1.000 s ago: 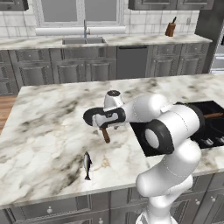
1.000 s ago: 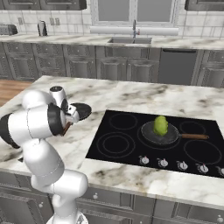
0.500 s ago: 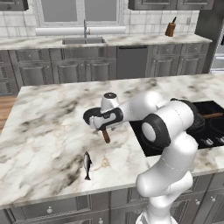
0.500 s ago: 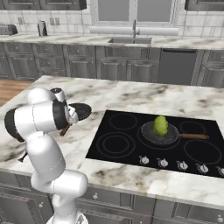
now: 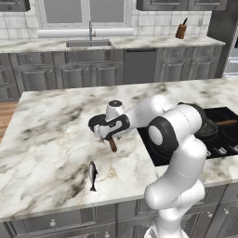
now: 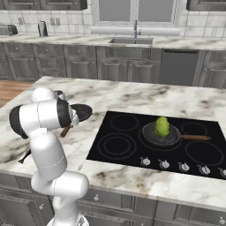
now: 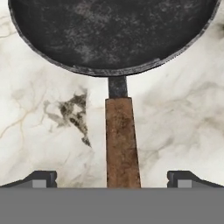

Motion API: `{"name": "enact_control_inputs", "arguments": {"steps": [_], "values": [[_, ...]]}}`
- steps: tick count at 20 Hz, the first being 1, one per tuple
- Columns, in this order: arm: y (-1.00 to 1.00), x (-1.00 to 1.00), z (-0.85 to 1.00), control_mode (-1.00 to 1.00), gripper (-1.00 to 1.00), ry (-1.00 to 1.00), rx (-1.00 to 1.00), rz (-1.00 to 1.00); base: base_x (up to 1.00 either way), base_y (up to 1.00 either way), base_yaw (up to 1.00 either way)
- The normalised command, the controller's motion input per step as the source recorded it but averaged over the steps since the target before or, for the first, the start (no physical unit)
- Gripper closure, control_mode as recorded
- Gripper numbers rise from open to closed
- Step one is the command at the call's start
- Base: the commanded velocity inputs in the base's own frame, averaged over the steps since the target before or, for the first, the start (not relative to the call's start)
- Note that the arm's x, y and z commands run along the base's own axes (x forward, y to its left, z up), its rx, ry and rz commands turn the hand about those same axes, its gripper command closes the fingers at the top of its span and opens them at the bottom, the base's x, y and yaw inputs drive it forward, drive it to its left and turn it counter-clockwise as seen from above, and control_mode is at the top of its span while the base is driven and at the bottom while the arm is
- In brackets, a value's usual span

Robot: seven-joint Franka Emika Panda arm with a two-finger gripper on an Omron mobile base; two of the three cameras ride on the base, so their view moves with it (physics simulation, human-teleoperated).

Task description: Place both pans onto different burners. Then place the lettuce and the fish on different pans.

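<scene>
One dark pan lies on the marble counter, its brown wooden handle running toward me between my fingertips. My gripper is open above that handle, its jaws well clear of the wood on both sides. In the left base view my gripper hovers over this pan. The fish lies on the counter nearer the front edge. The other pan sits on a middle burner of the black cooktop with the lettuce in it. Bare burners ring the left side.
A row of silver knobs lines the cooktop's front edge. The marble island spreads wide to the left of the pan. Behind stand grey cabinets, a sink and a knife block.
My hand has moved a little left and down over the pan's handle. The jaws have stayed open, and the pans, fish and lettuce have not moved.
</scene>
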Motion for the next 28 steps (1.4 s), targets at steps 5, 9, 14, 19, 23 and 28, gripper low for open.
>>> {"name": "enact_control_inputs", "arguments": {"steps": [5, 9, 14, 19, 23, 28], "values": [[0.0, 0.11, -0.16, -1.0, -1.0, 0.0, 0.0, 0.0, 0.0, 0.0, 0.0], [0.0, 0.1, -0.21, -1.0, -1.0, 0.0, 0.0, 0.0, 0.0, 0.0, 0.0], [0.0, 0.1, -0.19, -1.0, -1.0, 0.0, 0.0, 0.0, 0.0, 0.0, 0.0], [0.0, 0.09, -0.18, -1.0, 1.0, 0.0, 0.0, 0.0, 0.0, 0.0, 0.0], [0.0, 0.0, -0.04, -1.0, 1.0, 0.0, 0.0, 0.0, 0.0, 0.0, 0.0], [0.0, 0.0, 0.01, -1.0, 1.0, 0.0, 0.0, 0.0, 0.0, 0.0, 0.0]]}}
